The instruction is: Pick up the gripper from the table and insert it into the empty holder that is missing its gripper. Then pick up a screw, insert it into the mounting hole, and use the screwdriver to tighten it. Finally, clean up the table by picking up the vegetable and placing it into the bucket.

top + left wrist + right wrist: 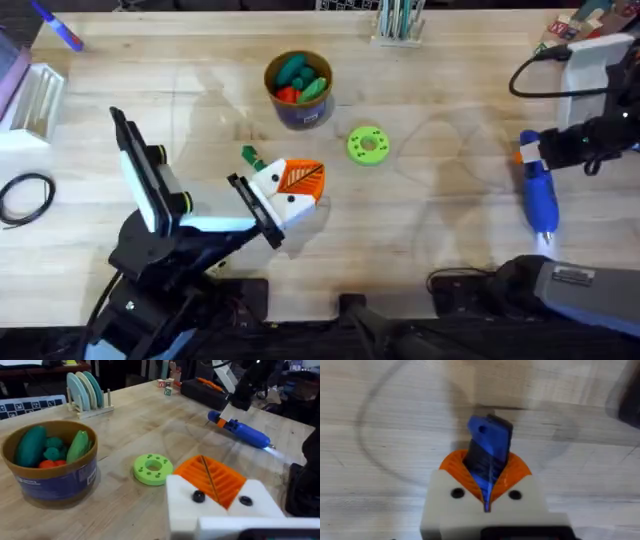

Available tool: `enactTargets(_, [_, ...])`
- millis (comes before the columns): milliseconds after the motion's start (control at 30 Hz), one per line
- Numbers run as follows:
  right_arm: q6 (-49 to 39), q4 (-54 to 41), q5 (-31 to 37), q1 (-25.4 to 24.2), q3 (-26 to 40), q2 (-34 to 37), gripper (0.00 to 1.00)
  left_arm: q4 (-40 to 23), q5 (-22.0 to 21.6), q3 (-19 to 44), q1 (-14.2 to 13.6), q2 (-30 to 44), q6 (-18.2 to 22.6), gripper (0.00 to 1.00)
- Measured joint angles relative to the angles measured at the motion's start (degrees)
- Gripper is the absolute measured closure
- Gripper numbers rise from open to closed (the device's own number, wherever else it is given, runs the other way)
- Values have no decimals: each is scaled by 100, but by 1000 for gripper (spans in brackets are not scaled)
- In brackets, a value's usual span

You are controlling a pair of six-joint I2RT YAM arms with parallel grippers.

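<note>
Overhead, right jaws clamping the screwdriver (540, 195), left jaws pressed together, vegetable (250, 157) beside them

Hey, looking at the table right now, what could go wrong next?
1. The right gripper pinches the blue screwdriver near one end, so the long body could swing or slip.
2. The small vegetable lies right beside the left gripper; a careless move might knock it away.
3. The bucket already holds toy vegetables, so another could roll off the pile.
</note>
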Motion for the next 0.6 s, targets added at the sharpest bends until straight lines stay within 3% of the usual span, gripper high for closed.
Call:
enactTargets(200, [259,2,-7,518,0,-1033,981,0,0,0,0,0,-1,996])
enactTargets(433, [1179,-31,-49,1171,0,-2341,981,0,0,0,0,0,-2,996])
enactTargets(600, [2149,273,-662,1443,-56,-3305,981,0,0,0,0,0,-1,996])
